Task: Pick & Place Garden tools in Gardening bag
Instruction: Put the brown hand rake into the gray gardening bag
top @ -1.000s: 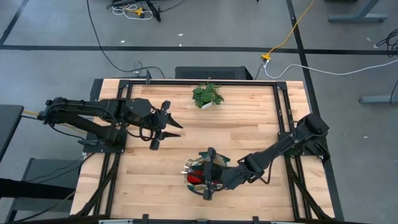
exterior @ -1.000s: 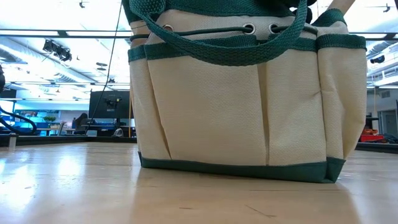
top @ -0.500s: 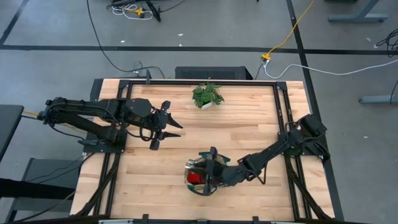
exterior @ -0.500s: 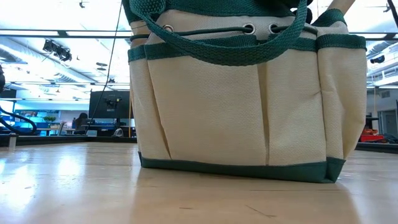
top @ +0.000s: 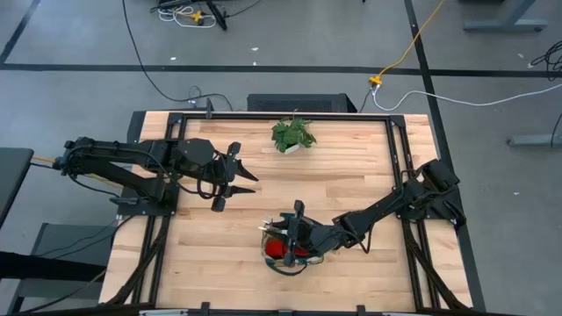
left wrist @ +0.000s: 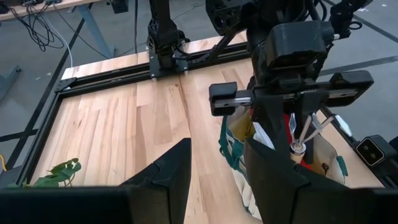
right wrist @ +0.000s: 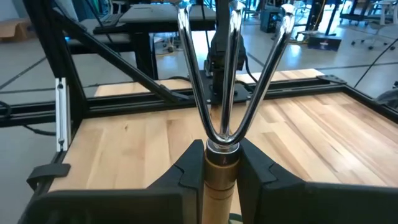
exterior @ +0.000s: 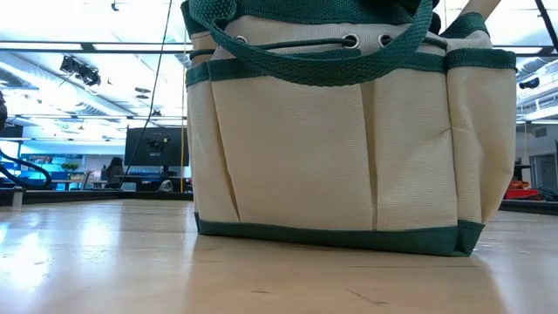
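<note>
The beige gardening bag (top: 285, 264) with green trim stands near the table's front edge and fills the low view (exterior: 340, 148). Something red (top: 278, 252), seemingly the gloves, lies inside it. My right gripper (top: 286, 239) hovers over the bag's opening, shut on the small metal pronged hand rake (right wrist: 227, 74). The rake also shows in the left wrist view (left wrist: 306, 132). My left gripper (top: 253, 183) waits open and empty over the table's left middle. The spray bottle and shears do not show. My right gripper pinches the rake's wooden handle (right wrist: 219, 177) between its two fingers, just behind the metal collar (right wrist: 221, 148). The handle stands upright across the fingers, and the prongs stick up above the fingertips. The handle's rear end is hidden by the gripper.
A leafy potted plant (top: 292, 134) stands at the far middle of the table. Black rails (top: 399, 175) frame the wooden top on its left, right and far sides. Bare wood lies between my left gripper and the bag.
My right gripper has gone a little toward the table's far side over the bag with the rake still held. In the low view the bag's upper left corner has shifted slightly.
</note>
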Tool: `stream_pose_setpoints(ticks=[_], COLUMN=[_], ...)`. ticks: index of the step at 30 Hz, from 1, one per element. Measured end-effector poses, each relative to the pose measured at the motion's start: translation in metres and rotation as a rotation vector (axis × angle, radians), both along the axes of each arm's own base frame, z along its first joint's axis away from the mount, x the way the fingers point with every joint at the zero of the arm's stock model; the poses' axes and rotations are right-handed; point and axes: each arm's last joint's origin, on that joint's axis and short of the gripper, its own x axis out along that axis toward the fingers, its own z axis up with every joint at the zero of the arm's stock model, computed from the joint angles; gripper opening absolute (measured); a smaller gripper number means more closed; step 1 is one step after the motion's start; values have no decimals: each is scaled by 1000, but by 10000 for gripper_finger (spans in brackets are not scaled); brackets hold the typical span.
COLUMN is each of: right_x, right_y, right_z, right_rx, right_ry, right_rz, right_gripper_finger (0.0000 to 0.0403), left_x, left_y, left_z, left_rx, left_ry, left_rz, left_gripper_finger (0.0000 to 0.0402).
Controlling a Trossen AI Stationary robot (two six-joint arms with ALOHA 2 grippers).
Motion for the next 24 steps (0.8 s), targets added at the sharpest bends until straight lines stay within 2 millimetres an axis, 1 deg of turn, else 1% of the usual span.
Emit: stream_pose_setpoints(ticks=[5,9,11,15,17,20,24], right_x=[0,2,2,2,1,1,1], right_y=[0,2,2,2,2,3,3], right_z=[-3,-11,-12,-13,-10,-11,-9], right_rx=[-10,-20,-15,-12,-10,-8,-24], right_ry=[16,40,45,54,48,52,52], right_rz=[0,18,26,23,28,49,53], right_gripper_finger=[50,50,68,130,152,169,170], left_x=[0,0,0,0,0,0,0], left_y=[0,0,0,0,0,0,0], left_z=[0,0,0,0,0,0,0], left_rx=[0,0,0,0,0,-1,-1], left_ry=[0,0,0,0,0,0,0], left_rz=[0,0,0,0,0,0,0], left_gripper_finger=[153,154,153,153,154,153,154])
